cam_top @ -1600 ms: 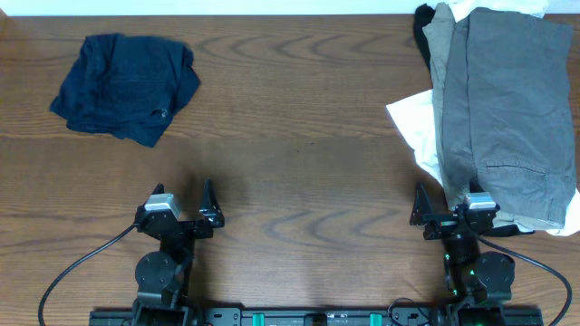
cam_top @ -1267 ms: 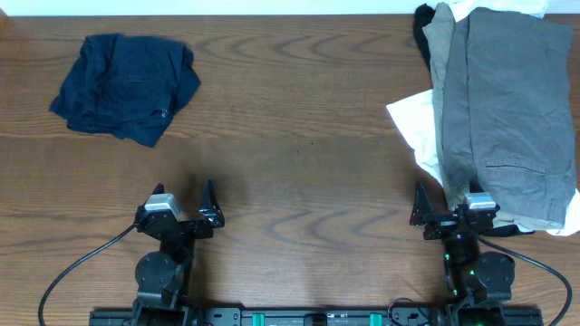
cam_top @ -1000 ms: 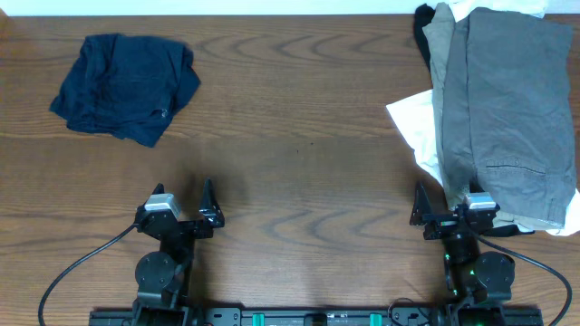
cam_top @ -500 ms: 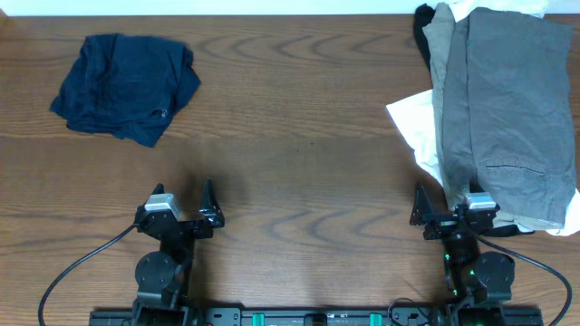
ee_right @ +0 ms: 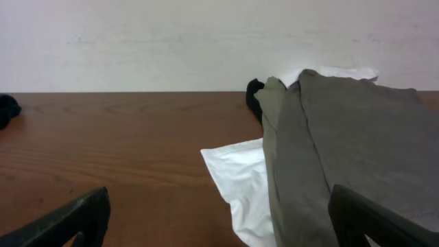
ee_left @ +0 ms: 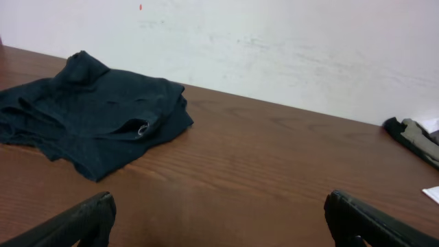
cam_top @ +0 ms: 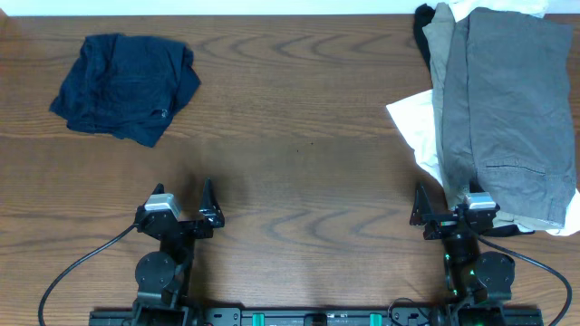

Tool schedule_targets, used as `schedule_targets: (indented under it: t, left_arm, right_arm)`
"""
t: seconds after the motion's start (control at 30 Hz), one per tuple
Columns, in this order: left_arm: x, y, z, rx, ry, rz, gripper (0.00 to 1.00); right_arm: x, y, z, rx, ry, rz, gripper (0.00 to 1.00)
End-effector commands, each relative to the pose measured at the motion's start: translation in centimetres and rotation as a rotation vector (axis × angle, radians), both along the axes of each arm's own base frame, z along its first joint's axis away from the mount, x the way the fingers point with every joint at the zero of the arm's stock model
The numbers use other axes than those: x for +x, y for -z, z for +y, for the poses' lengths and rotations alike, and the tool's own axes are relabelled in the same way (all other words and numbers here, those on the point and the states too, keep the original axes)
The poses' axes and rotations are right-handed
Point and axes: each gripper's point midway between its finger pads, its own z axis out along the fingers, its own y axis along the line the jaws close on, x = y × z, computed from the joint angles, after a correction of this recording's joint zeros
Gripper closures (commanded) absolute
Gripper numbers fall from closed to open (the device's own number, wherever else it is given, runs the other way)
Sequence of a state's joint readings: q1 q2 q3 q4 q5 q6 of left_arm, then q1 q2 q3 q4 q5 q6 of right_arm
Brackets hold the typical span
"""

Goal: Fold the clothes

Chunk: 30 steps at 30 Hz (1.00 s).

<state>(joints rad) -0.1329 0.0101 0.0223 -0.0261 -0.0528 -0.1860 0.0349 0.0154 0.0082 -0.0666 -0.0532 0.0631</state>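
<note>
Right pincer [cam_top: 449, 210] and left pincer [cam_top: 183, 208] gaping wide, empty, at frame bottom: send right one for grey shorts [cam_top: 512, 100] at right edge, pinching top layer only.

Wooden table [cam_top: 308, 136] with crumpled navy garment [cam_top: 125, 86] far-left, heaped clothes [cam_top: 507, 118] right.

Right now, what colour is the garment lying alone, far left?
The garment is navy; overhead shows it best.

Matt woven clothes [cam_top: 507, 118], seemingly wood-grain table [cam_top: 308, 136]
</note>
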Motion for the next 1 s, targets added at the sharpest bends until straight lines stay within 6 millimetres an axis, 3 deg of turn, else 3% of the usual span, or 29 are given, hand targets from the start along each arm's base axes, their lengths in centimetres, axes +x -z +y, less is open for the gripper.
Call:
schedule_targets:
  t: [0.0,0.57,0.97]
  left_arm:
    - [-0.1,1.7,0.4,0.02,-0.024,0.052,0.02]
    - [-0.1,1.7,0.4,0.02,-0.024,0.052,0.02]
    - [-0.1,1.7,0.4,0.02,-0.024,0.052,0.02]
  right_arm:
    - [0.0,0.1,-0.2,-0.012,0.007,0.002,0.01]
    - [0.0,0.1,-0.2,-0.012,0.007,0.002,0.01]
    - [0.0,-1.9,0.4,0.033,-0.024,-0.078,0.01]
